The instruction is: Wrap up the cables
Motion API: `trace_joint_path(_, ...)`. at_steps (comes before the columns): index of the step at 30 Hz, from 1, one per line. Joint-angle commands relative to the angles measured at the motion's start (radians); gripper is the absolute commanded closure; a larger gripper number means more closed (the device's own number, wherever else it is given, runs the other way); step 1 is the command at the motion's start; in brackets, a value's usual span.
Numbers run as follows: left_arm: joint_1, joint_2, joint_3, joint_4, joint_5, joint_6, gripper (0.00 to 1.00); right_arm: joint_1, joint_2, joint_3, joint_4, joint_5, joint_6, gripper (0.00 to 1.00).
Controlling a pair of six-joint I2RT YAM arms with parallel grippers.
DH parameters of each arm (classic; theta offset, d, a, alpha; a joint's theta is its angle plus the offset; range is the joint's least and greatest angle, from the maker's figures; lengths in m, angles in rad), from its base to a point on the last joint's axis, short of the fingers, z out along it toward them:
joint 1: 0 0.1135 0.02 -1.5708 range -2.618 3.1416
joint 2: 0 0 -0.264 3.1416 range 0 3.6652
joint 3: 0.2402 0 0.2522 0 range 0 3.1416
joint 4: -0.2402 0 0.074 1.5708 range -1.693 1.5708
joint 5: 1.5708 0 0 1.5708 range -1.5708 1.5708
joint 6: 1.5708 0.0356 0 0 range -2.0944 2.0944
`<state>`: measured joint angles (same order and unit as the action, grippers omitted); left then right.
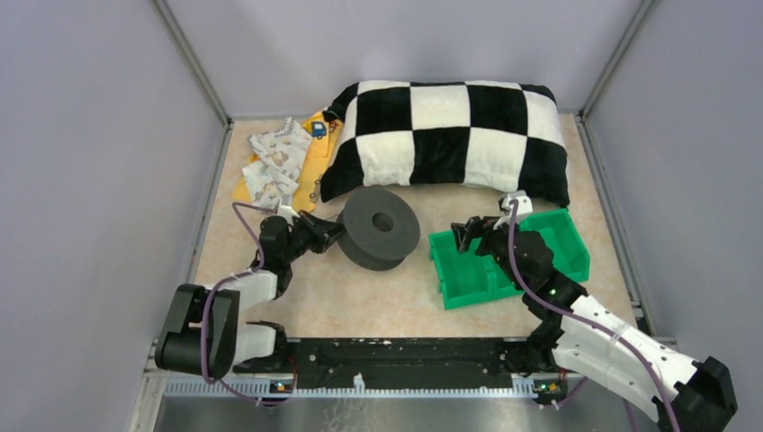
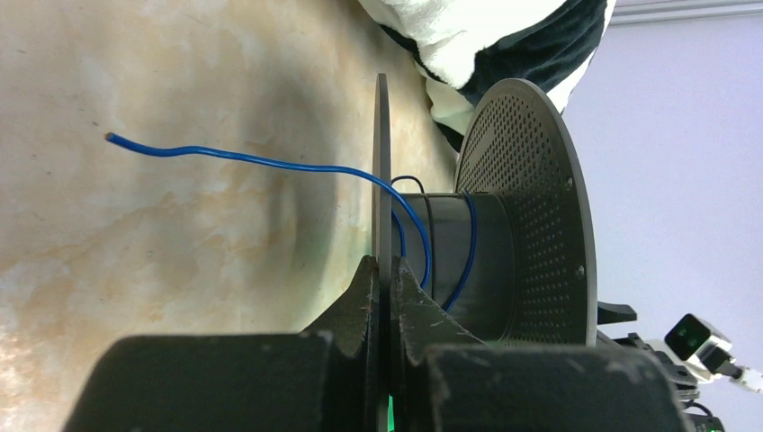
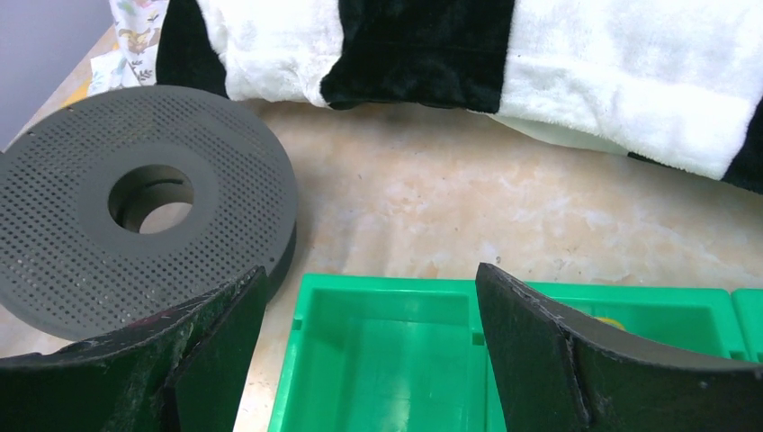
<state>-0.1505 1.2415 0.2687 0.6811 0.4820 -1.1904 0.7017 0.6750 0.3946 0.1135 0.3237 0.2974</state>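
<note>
The black two-flanged spool [image 1: 378, 228] lies at the table's middle, its perforated flange [image 3: 135, 207] with the centre hole facing up. A thin blue cable [image 2: 270, 162] runs from a loose end lying on the table over the flange edge and loops round the spool's core [image 2: 468, 261]. My left gripper [image 1: 329, 232] is at the spool's left side, shut on the rim of its thin flange [image 2: 382, 180]. My right gripper [image 1: 468, 236] is open and empty, hovering over the left end of the green tray [image 3: 387, 360], just right of the spool.
A black-and-white checkered pillow [image 1: 450, 135] lies along the back, close behind the spool. Yellow paper and patterned cloth [image 1: 283, 162] lie at the back left. The green tray [image 1: 576, 247] has a small yellow item [image 3: 612, 321] in a right compartment. Grey walls enclose the table.
</note>
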Motion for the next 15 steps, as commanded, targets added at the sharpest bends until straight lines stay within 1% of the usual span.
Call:
trace_joint_path(1, 0.013, 0.024, -0.004, 0.111, 0.066, 0.044, 1.0, -0.01, 0.006, 0.052, 0.06, -0.021, 0.008, 0.15)
trace_joint_path(4, 0.02, 0.04, -0.007, 0.104, 0.082, 0.055, 1.0, -0.012, 0.0, 0.049, 0.058, -0.02, 0.013, 0.14)
trace_joint_path(9, 0.024, 0.075, 0.019, 0.036, 0.13, 0.11, 1.0, -0.012, 0.007, 0.046, 0.062, -0.021, 0.016, 0.14)
trace_joint_path(11, 0.025, 0.077, 0.02, 0.05, 0.154, 0.136, 1.0, -0.013, 0.014, 0.046, 0.068, -0.028, 0.019, 0.14)
trace_joint_path(13, 0.025, 0.06, 0.037, 0.042, 0.182, 0.195, 1.0, -0.013, 0.021, 0.046, 0.072, -0.039, 0.02, 0.14)
trace_joint_path(14, 0.025, 0.04, 0.055, 0.018, 0.194, 0.268, 1.0, -0.013, 0.024, 0.049, 0.072, -0.045, 0.021, 0.14)
trace_joint_path(15, 0.025, 0.012, 0.087, -0.049, 0.194, 0.328, 1.0, -0.014, 0.027, 0.055, 0.071, -0.052, 0.019, 0.14)
